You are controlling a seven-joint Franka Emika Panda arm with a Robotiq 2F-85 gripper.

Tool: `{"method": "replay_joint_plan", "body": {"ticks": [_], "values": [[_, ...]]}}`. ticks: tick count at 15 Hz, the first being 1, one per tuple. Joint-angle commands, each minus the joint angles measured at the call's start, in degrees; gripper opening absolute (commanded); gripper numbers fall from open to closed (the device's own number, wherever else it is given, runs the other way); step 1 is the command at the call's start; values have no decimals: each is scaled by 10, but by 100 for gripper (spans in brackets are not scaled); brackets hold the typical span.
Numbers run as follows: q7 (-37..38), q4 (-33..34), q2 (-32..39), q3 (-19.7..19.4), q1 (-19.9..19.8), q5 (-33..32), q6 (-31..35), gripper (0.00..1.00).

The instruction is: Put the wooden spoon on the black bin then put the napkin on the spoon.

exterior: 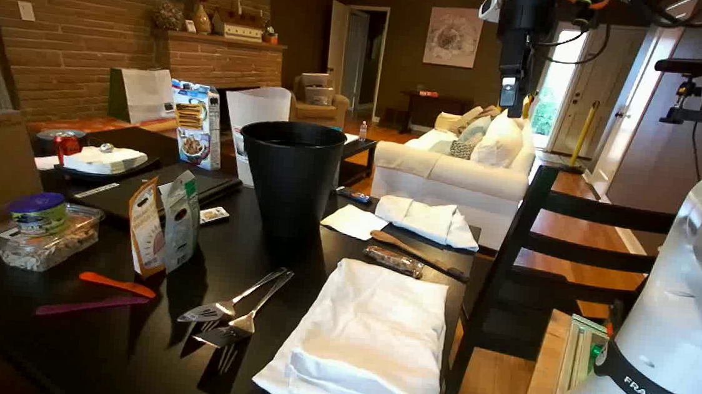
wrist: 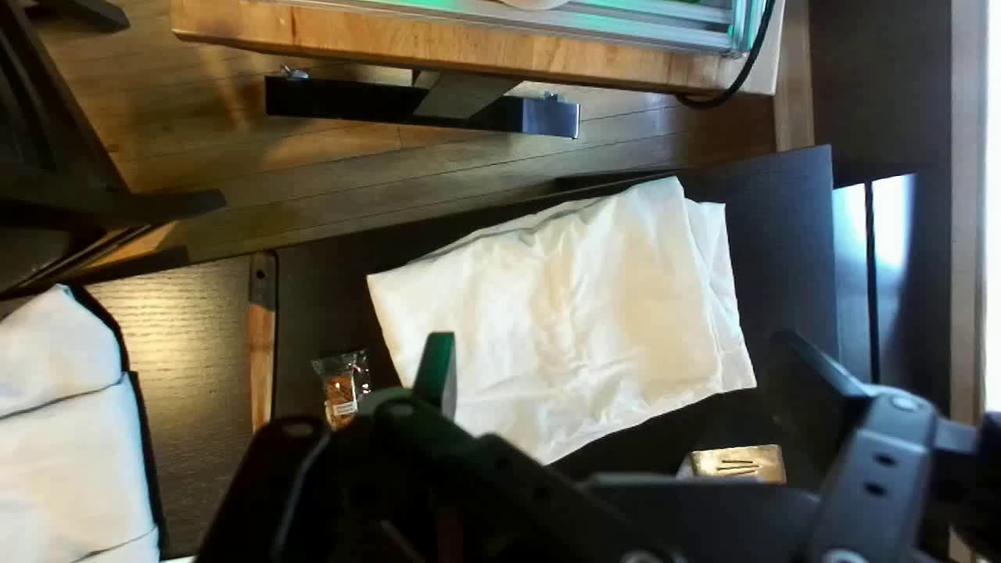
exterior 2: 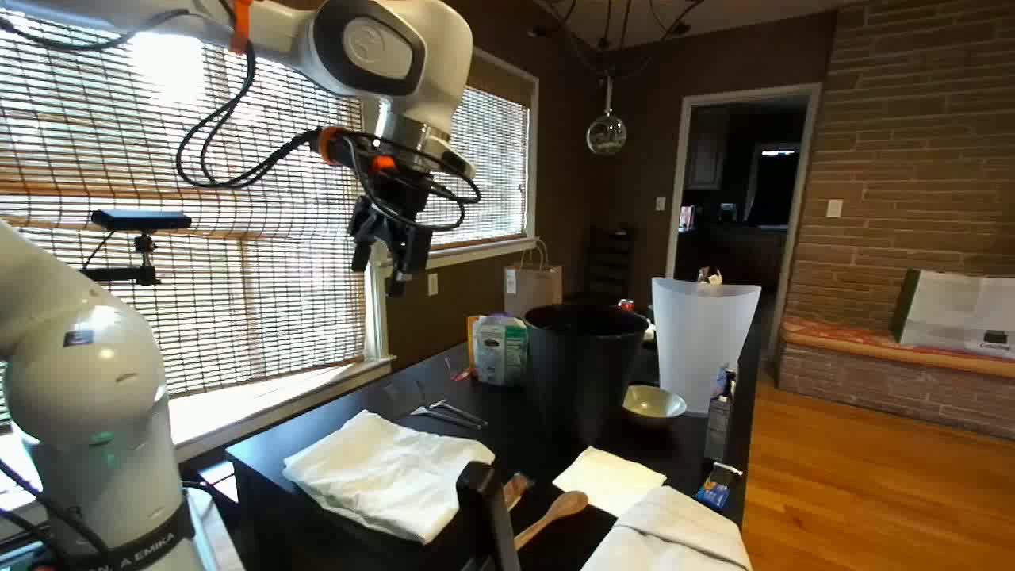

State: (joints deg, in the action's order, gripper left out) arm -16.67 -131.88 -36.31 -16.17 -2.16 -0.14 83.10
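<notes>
Table [exterior: 94,352] has the black bin [exterior: 290,179] standing on it, so plan to clear that tall rim. Hand [wrist: 612,342] is up high, spread wide, nothing in it. Leave the napkin [exterior 2: 609,480] for later; wooden spoon [exterior 2: 561,507] lies just beside it, so I'd pinch mid-handle and dodge the wrapped bar [exterior: 393,260].

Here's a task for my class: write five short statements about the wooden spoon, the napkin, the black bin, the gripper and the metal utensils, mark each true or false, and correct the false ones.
1. The wooden spoon and the napkin lie on the table, outside the black bin. True.
2. The black bin lies on its side. False: it stands upright.
3. The gripper is open and holds nothing. True.
4. The napkin covers the wooden spoon. False: it lies near the spoon's bowl.
5. Two metal utensils lie on the table. True.
</notes>
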Motion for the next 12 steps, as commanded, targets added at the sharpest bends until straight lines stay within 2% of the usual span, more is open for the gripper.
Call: {"method": "replay_joint_plan", "body": {"ticks": [1,8,12], "values": [[-7,1,3,10,-14,5,-1,100],[-17,-7,11,7,-14,-5,-1,100],[-93,-45,39,-6,-8,-54,75,100]]}}
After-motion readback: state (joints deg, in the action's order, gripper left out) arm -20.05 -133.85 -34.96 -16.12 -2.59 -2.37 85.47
